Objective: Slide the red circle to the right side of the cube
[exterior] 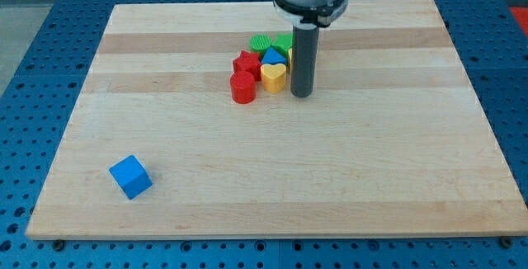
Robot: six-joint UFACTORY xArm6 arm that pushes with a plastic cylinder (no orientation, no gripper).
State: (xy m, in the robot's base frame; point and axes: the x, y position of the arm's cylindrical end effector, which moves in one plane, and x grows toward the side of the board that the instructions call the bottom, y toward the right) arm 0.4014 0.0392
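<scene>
- The blue cube (pixel 130 176) sits alone near the board's (pixel 371 186) lower left corner.
- The red circle (pixel 242 88) lies well up and to the right of the cube, at the cluster's lower left edge.
- Right of the circle sits a yellow heart (pixel 273 77); behind are a red block (pixel 246 63), green blocks (pixel 262 43) and a blue triangle (pixel 275 57).
- My tip (pixel 301 95), holding nothing, is moving just right of the heart, far from the cube.
</scene>
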